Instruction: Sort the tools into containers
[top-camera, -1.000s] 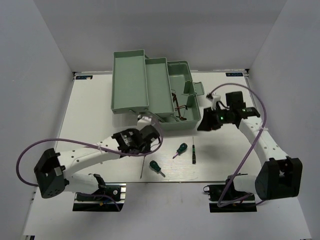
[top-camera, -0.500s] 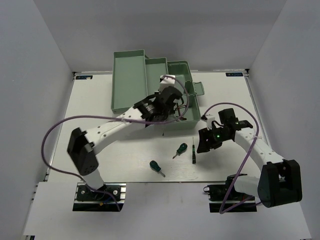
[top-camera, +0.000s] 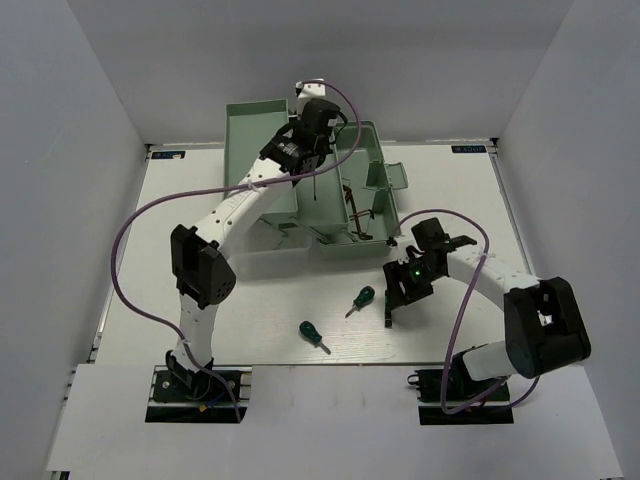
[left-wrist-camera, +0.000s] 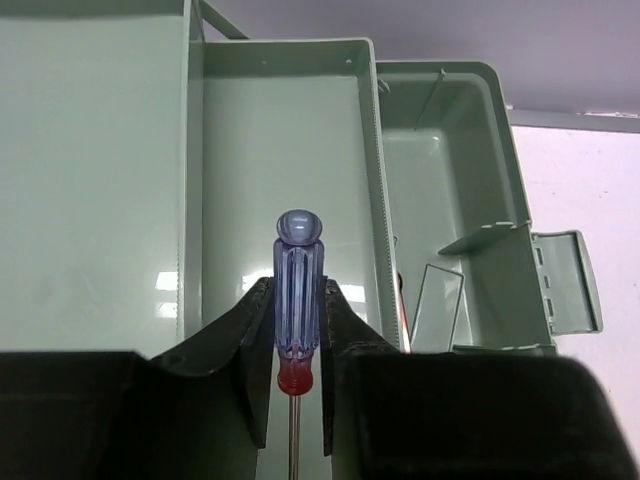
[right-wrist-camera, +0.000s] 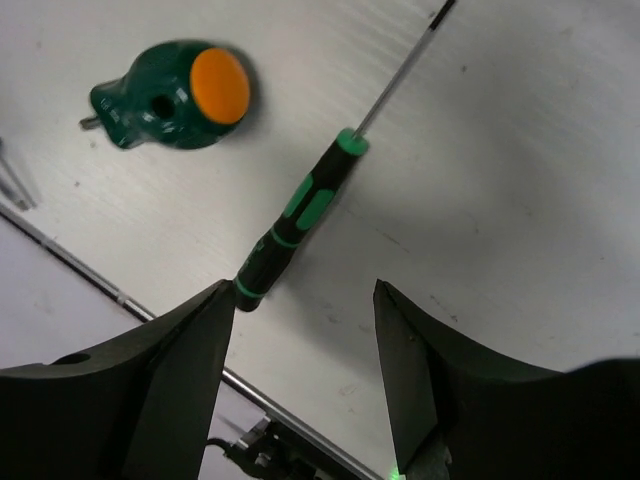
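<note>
hovering over the middle pale mint-green plastic tray (left-wrist-camera: 250, 150), the left gripper (left-wrist-camera: 296, 295) pinches a slim blue-handled screwdriver (left-wrist-camera: 298, 262), best lowered between the walls before release; the right gripper (right-wrist-camera: 303, 290), fingers spread wide, should centre on the slim black-and-green screwdriver (right-wrist-camera: 300, 215) on the white table (right-wrist-camera: 520, 150).

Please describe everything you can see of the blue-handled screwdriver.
The blue-handled screwdriver has a translucent, fluted, plastic-looking handle with a rounded cap, a red collar and a thin metal shaft running out of view. The left gripper clamps the handle between its dark fingers, upright, over the middle mint-green tray; nothing else touches it.
</note>
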